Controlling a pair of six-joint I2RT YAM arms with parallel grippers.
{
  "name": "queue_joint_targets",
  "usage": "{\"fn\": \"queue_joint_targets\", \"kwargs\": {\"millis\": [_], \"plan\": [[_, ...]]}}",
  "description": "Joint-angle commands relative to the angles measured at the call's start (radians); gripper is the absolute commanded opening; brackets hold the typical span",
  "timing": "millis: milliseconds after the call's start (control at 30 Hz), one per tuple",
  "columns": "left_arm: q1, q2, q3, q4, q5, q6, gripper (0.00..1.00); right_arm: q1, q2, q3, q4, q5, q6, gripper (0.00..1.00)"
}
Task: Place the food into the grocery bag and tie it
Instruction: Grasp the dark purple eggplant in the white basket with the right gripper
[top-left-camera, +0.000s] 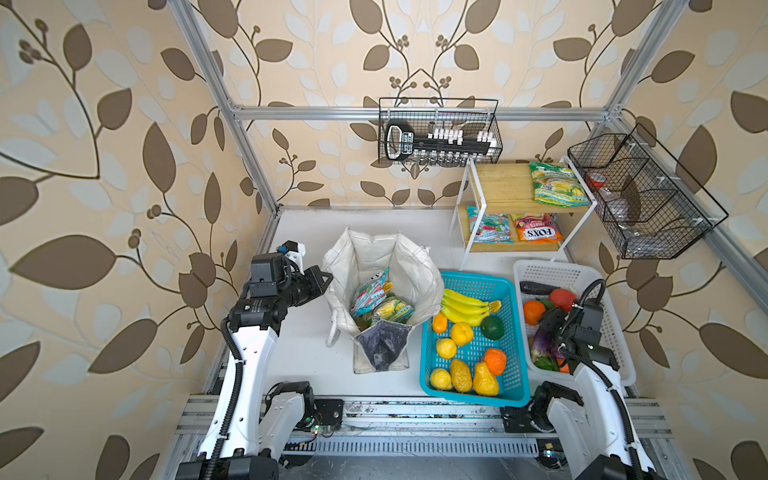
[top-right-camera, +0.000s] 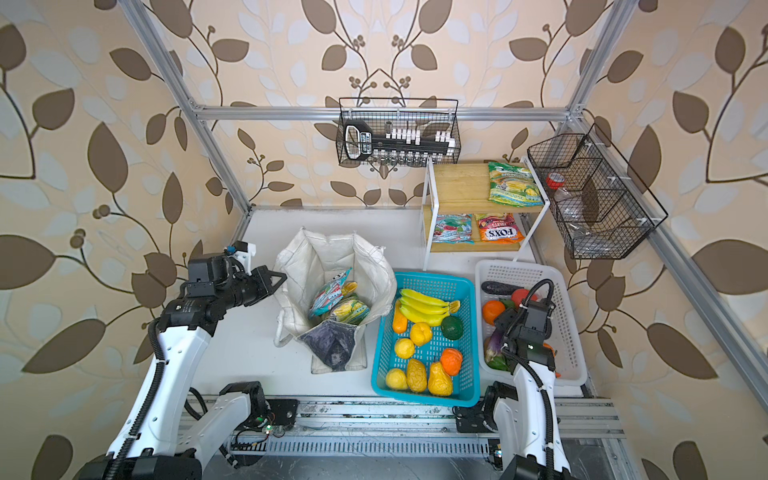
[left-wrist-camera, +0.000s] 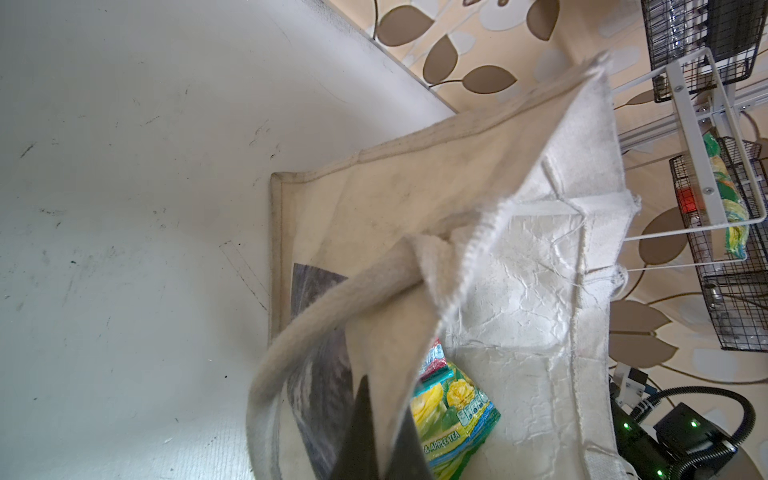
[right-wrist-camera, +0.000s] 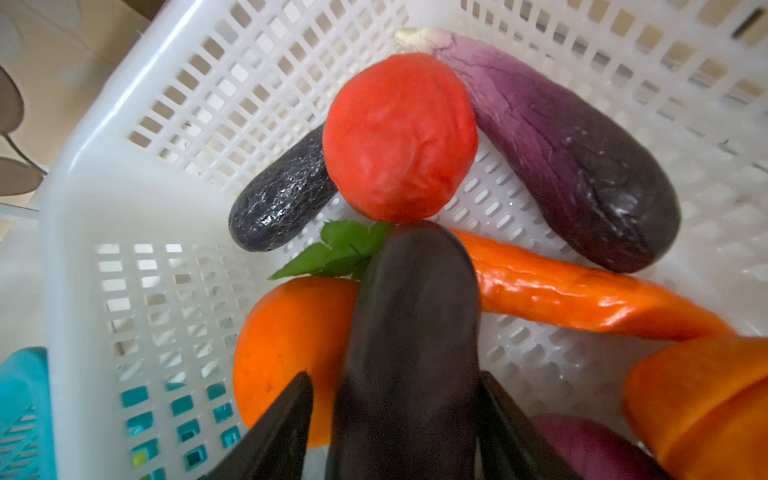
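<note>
Soft, bright light is filling both top views, and the leafy tan wallpaper (top-left-camera: 83, 208) is stretching at the edges. Close to the wrist cameras, the dark purple eggplant (right-wrist-camera: 407, 353) and the off-white cloth grocery bag (left-wrist-camera: 436, 249) are looking blurry. The white tabletop (left-wrist-camera: 124, 208) is glowing pale.

Dark eggplant (right-wrist-camera: 409, 332) blurred; end cropped

The white tabletop (top-left-camera: 307, 340) in front of me has little scuff marks. The grocery bag (top-left-camera: 415, 270) stands on it in the middle of both top views. Just right sits a teal basket (top-left-camera: 478, 277), then a white basket (top-left-camera: 557, 266). A small shelf (top-left-camera: 503, 183) stands above them.
</note>
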Motion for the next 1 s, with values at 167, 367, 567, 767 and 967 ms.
{"fn": "queue_joint_targets", "kwargs": {"millis": [167,367,567,767,967], "plan": [[-0.011,-0.032,0.003,0.029,0.008,0.015,0.0,-0.004,-0.005,-0.011,0.021,-0.034,-0.026,0.53],[-0.011,-0.038,0.003,0.029,0.005,0.015,0.0,-0.005,-0.081,-0.026,0.034,-0.046,-0.015,0.49],[-0.011,-0.042,0.007,0.023,-0.001,0.021,0.0,-0.005,-0.12,-0.007,0.039,-0.117,-0.049,0.45],[-0.011,-0.044,0.009,0.021,0.0,0.024,0.0,-0.005,-0.125,0.005,0.043,-0.136,-0.046,0.44],[-0.01,-0.047,0.007,0.019,-0.002,0.025,0.0,-0.005,-0.196,0.07,0.016,-0.139,-0.072,0.44]]}}
